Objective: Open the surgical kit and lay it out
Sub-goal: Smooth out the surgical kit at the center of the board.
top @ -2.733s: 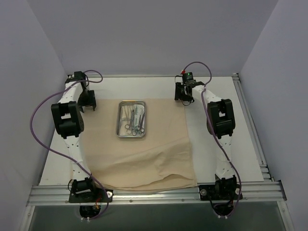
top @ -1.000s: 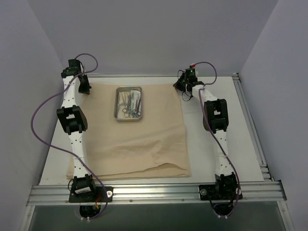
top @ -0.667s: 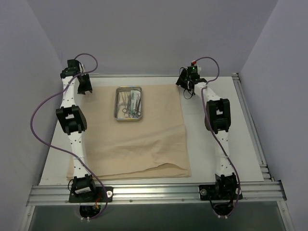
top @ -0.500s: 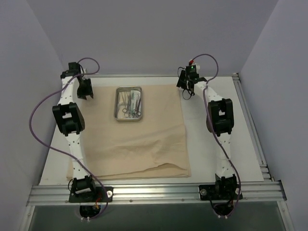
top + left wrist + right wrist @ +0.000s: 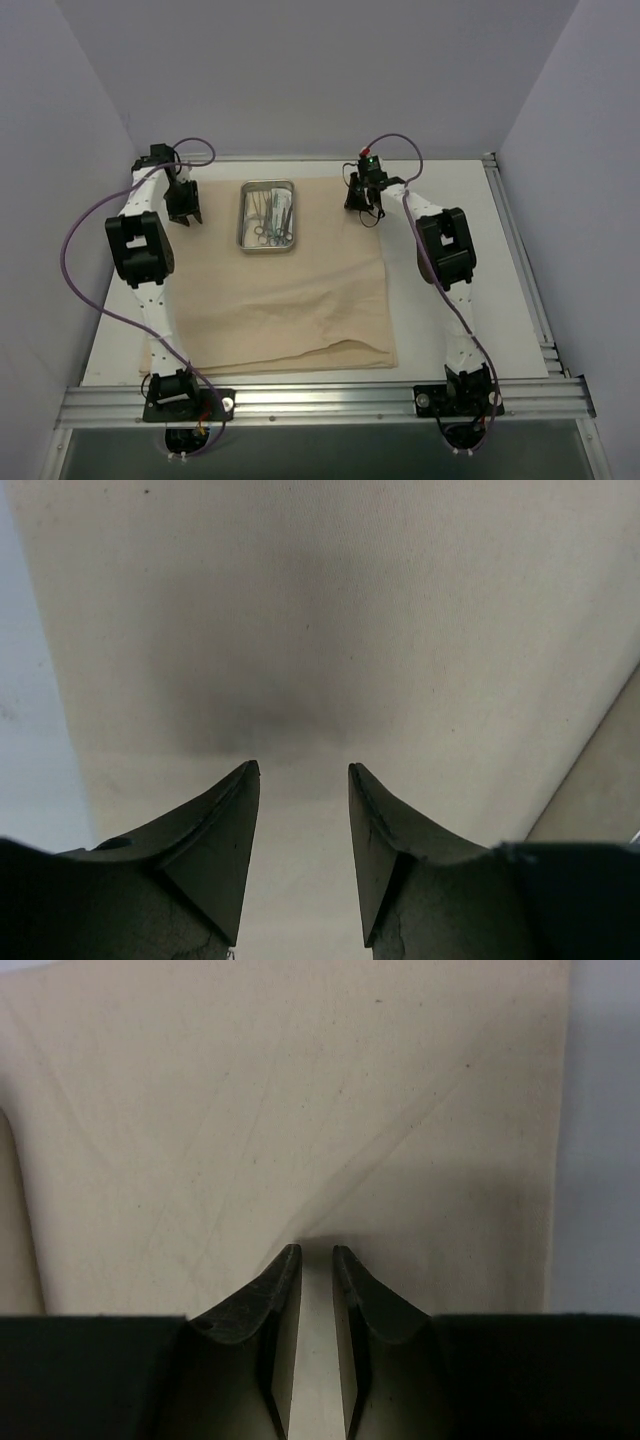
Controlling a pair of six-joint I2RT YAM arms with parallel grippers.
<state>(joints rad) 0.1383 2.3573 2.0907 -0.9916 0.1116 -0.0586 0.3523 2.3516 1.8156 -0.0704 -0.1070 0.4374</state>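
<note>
The surgical kit's beige cloth wrap lies spread flat on the table. Near the cloth's far edge stands its small steel tray, with thin metal instruments inside. My left gripper hovers over the cloth's far left part, left of the tray. Its jaws are open in the left wrist view, with only cloth below. My right gripper is over the far right part, right of the tray. Its jaws stand a narrow gap apart just above creased cloth, gripping nothing.
The white table shows right of the cloth and as a strip on the left. A metal rail runs along the near edge with both arm bases on it. Grey walls close in the sides and back.
Both grippers have let go of the cloth's far corners. The left one came nearer over the cloth; the right one moved left toward the tray and narrowed its jaws.
</note>
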